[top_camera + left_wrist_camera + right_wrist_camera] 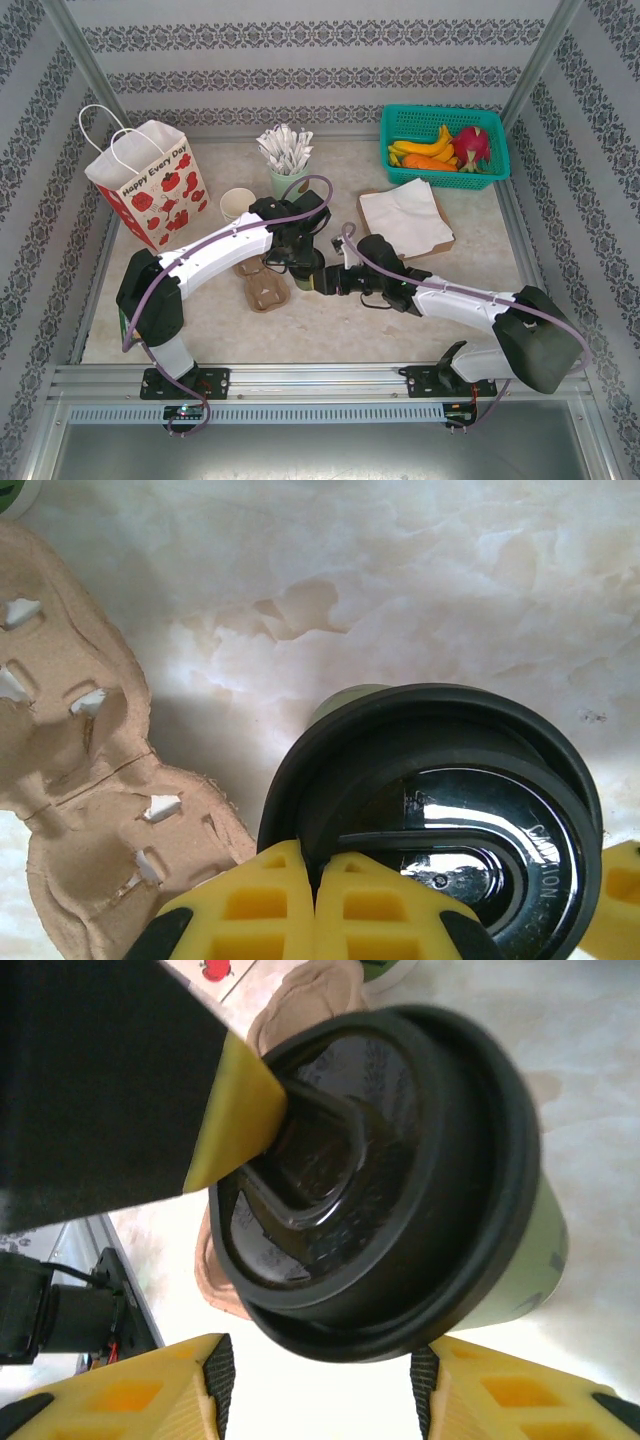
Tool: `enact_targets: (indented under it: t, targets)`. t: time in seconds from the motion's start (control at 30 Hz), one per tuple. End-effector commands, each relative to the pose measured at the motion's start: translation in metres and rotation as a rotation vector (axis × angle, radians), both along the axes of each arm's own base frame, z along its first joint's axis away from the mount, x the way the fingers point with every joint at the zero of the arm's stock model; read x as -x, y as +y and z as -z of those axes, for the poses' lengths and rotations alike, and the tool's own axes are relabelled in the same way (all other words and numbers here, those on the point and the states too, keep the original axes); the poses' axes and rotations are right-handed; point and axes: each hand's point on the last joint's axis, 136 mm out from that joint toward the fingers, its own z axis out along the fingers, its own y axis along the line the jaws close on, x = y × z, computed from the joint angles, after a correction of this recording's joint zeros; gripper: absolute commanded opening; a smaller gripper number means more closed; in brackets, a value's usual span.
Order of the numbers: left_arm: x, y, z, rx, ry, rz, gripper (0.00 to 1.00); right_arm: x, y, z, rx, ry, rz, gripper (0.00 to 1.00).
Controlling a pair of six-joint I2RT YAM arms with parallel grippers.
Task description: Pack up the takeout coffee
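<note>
The takeout coffee (400,1160) stands at the middle of the counter (450,580), just right of the cardboard carrier (90,780); the left gripper (315,900) is pinched together on its lid rim. The right gripper (320,1365), jaws apart, faces the cup from the right; the cup lies just ahead of its fingertips.

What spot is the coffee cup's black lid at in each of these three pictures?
Top external: black lid at centre, mostly hidden under the arms.
Left wrist: lower right, seen from above.
Right wrist: centre, large and tilted.
Shared landmark: brown cardboard carrier beside it.
</note>
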Motion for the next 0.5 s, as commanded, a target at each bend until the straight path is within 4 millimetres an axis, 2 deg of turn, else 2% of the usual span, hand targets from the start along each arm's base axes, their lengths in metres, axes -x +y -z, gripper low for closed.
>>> enact_targets:
  t: [0.0,0.2,0.33,0.47]
  targets:
    - [0.021,0.005,0.034,-0.054,0.124,-0.014,0.00,-0.001,0.011,-0.015,-0.041,-0.082,-0.053,0.56]
    - [0.023,0.002,0.034,-0.036,0.134,-0.007,0.00,-0.020,0.005,0.001,0.027,-0.080,0.065,0.70]
    - [0.025,-0.001,0.038,-0.021,0.147,0.000,0.00,-0.032,-0.012,0.031,0.132,-0.028,0.197,0.71]
    - [0.028,0.000,0.041,-0.022,0.158,-0.001,0.00,-0.028,-0.027,0.059,0.207,0.040,0.239,0.70]
